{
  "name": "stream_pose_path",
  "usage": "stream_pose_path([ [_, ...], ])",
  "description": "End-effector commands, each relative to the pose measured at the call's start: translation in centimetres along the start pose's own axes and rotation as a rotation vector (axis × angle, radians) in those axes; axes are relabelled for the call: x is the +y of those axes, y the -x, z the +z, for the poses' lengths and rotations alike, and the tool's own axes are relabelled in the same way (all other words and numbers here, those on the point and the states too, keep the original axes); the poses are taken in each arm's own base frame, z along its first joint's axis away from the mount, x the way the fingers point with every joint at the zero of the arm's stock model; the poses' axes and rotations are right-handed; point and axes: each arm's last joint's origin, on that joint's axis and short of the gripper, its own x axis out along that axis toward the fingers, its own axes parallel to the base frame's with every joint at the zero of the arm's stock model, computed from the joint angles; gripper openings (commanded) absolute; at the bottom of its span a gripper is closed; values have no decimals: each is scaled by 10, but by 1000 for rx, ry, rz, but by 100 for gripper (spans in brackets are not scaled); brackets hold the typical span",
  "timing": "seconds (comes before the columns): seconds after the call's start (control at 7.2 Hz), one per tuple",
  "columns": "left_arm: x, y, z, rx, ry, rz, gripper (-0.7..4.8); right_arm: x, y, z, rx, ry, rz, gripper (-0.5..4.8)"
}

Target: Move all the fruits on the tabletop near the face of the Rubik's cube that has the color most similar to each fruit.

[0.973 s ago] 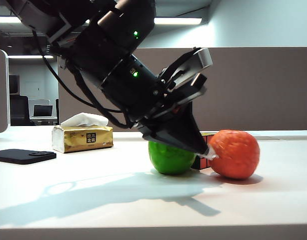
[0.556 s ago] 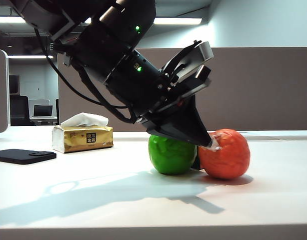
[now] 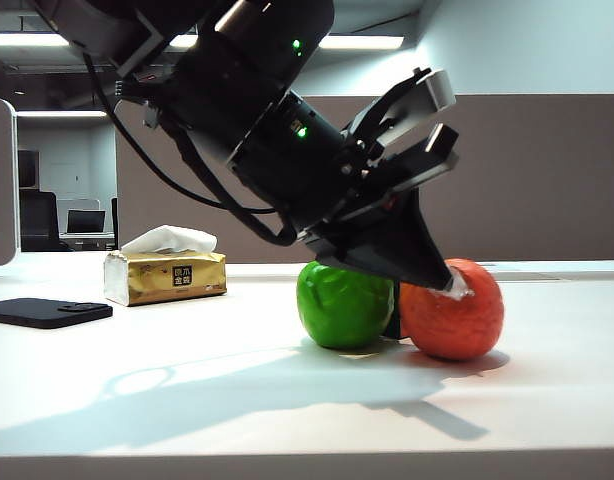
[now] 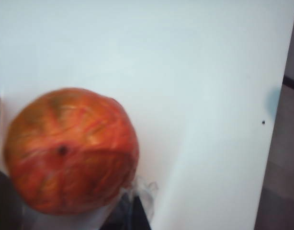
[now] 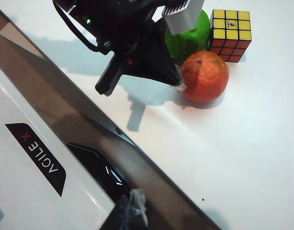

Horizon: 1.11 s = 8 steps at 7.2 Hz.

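While the exterior view hides the Rubik's cube (image 5: 230,35) behind the fruits, the right wrist view shows it just past the orange (image 3: 452,310). The left gripper (image 3: 452,285) touches the orange's top; its jaws are shut. The green apple (image 3: 344,306) sits beside it. The orange has slid closer. The right gripper (image 5: 130,211) hangs well away, its jaws shut.

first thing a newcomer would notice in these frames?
The big black left arm fills the exterior view, slanting down so its left hand touches the top of the orange at table centre. Next, the colour cluster: the glossy green apple beside the orange, with the Rubik's cube just behind them, yellow face up and red face toward the orange. The right hand sits far back, barely visible.
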Motion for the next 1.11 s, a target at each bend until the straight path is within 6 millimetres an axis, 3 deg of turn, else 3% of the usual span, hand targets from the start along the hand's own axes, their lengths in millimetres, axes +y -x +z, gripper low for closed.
stream_pose_path([
  [0.14,1,-17,4,-31,18,-33,-5,0,1,1,-14,-7,1,-1],
  [0.28,3,-32,18,-44,9,-33,-5,0,1,1,-13,-6,1,-1],
  [0.42,4,-39,13,-13,18,-33,-5,0,1,1,-13,-6,1,-1],
  [1.11,7,-40,11,2,2,-4,-5,0,1,1,-13,-6,1,-1],
])
